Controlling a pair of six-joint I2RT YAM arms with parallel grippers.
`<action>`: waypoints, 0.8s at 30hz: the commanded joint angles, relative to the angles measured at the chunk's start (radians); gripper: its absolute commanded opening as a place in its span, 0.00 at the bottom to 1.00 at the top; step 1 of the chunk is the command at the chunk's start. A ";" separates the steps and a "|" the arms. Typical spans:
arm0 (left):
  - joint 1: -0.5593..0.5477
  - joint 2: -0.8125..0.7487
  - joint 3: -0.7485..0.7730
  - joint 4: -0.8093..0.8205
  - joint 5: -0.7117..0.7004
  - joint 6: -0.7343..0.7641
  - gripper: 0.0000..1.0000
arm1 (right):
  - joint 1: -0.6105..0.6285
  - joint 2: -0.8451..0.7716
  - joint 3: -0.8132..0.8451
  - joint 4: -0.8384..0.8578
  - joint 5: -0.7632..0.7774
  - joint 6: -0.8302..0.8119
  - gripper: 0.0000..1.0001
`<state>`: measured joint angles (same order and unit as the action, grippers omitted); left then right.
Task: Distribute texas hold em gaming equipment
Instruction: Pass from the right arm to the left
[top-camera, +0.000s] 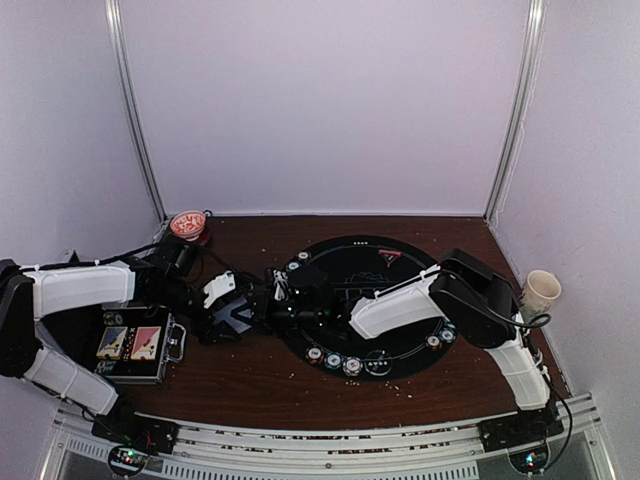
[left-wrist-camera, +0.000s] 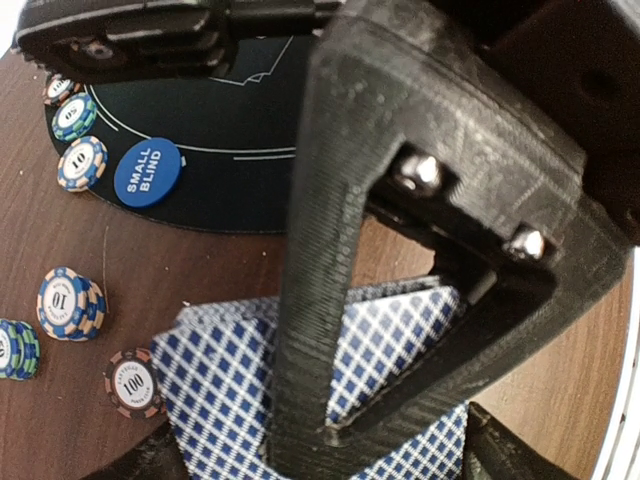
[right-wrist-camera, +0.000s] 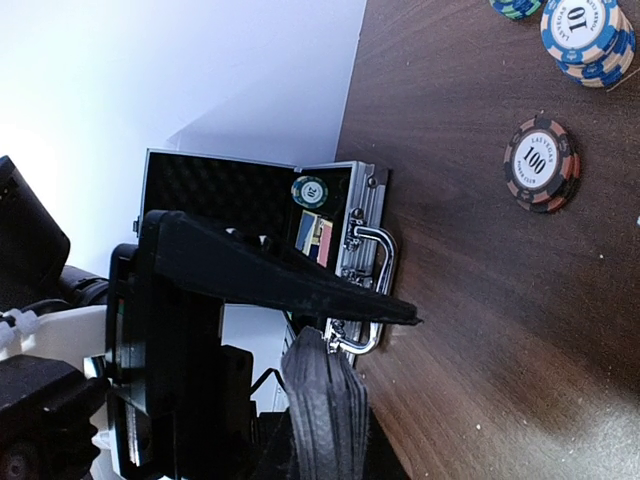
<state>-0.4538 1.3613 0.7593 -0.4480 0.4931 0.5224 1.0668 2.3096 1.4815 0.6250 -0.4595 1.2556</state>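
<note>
On the left wrist feed I count 1 round blue "SMALL BLIND" button (left-wrist-camera: 147, 172) and 6 striped poker chips (left-wrist-camera: 82, 163) or chip stacks. Overhead I count 1 black case (top-camera: 130, 372) holding 2 card packs (top-camera: 146, 343), 1 red bowl (top-camera: 187, 224), 1 pale paper cup (top-camera: 541, 291).

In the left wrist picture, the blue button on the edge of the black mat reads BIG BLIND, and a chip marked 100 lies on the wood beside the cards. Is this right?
No. In the left wrist view the blue button reads SMALL BLIND, not BIG BLIND. The rest holds: it lies on the edge of the black mat, the 100 chip on the wood beside the cards.
</note>
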 joint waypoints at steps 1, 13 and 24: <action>-0.007 -0.007 0.004 0.058 0.013 -0.007 0.83 | 0.004 -0.062 -0.013 0.057 0.001 -0.002 0.12; -0.009 0.027 0.019 0.082 0.023 -0.007 0.87 | 0.003 -0.074 -0.043 0.108 0.004 0.027 0.13; -0.021 0.030 0.015 0.087 0.010 -0.007 0.63 | 0.004 -0.074 -0.054 0.125 0.008 0.041 0.15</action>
<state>-0.4709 1.3823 0.7593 -0.4103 0.5060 0.5087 1.0653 2.2940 1.4372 0.6960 -0.4435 1.2873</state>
